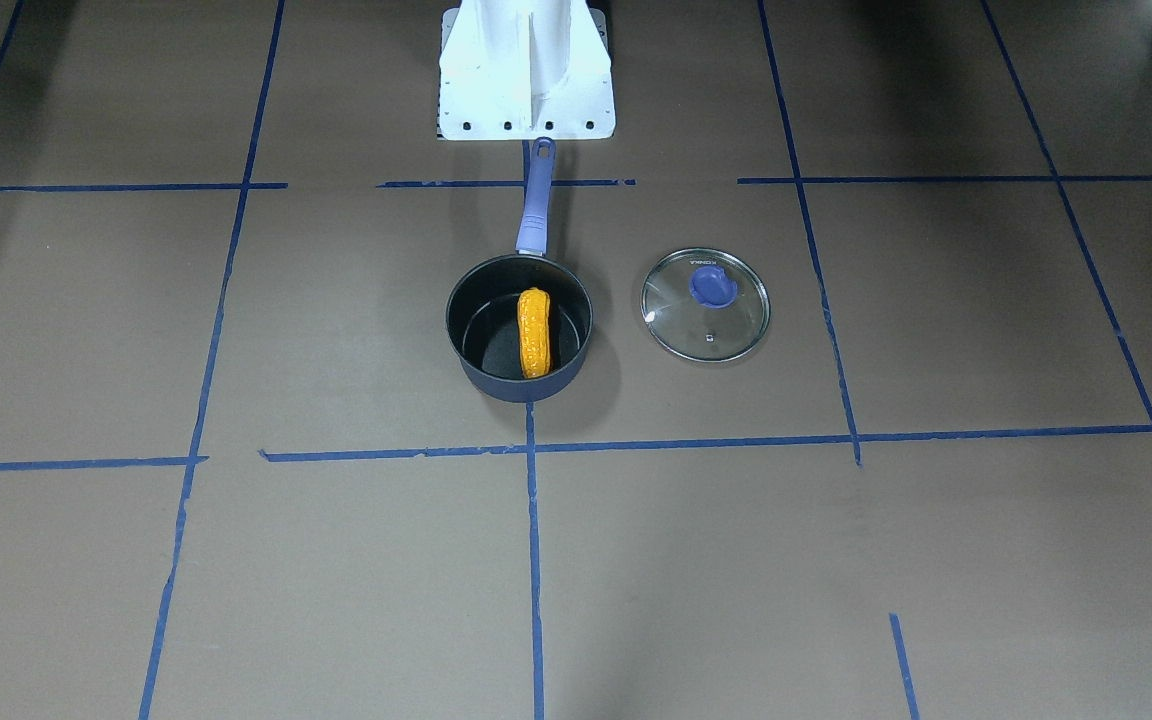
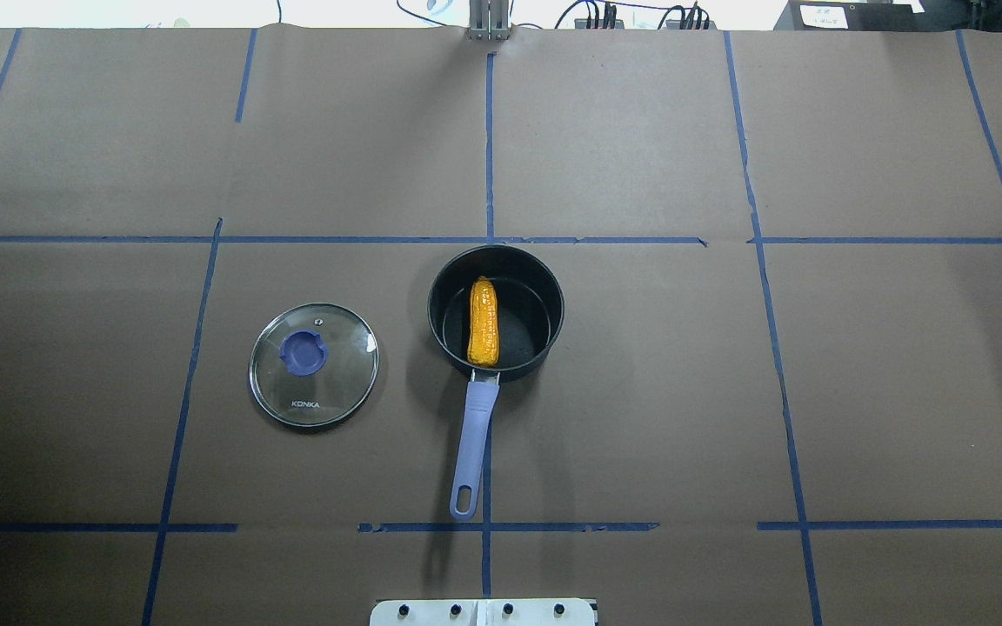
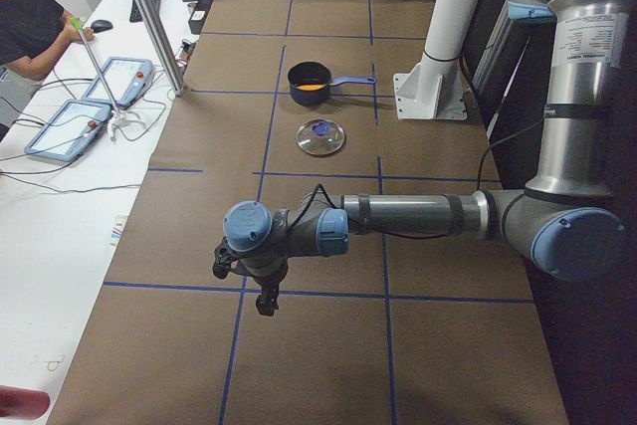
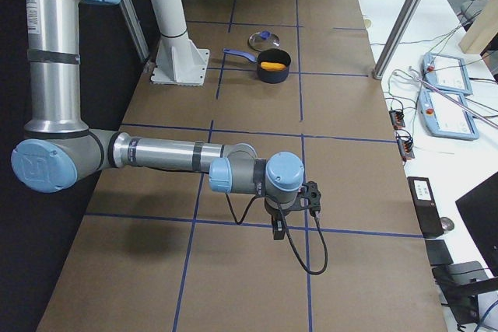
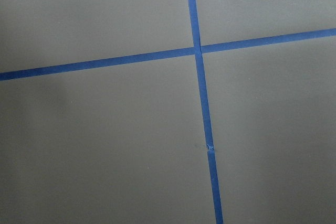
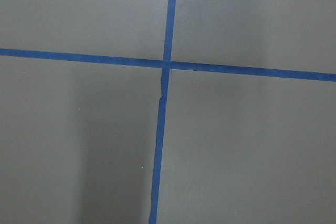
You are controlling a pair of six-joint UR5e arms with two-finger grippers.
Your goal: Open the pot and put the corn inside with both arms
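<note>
The dark navy pot (image 2: 553, 306) stands open at the table's middle, its purple-blue handle (image 2: 473, 435) pointing toward the robot base. The orange-yellow corn (image 2: 483, 322) lies inside it, flat on the bottom. In the front view the corn (image 1: 534, 333) is also in the pot (image 1: 526, 392). The glass lid (image 2: 314, 365) lies flat on the table to the pot's left, knob up. My left gripper (image 3: 263, 298) shows only in the left side view and my right gripper (image 4: 278, 228) only in the right side view. Both are far from the pot; I cannot tell whether they are open or shut.
Brown paper with blue tape lines (image 2: 489, 148) covers the table. The white base stand (image 1: 526, 70) sits behind the pot handle. An operator (image 3: 30, 27) and control tablets (image 3: 85, 116) are at a side table. Both wrist views show only paper and tape.
</note>
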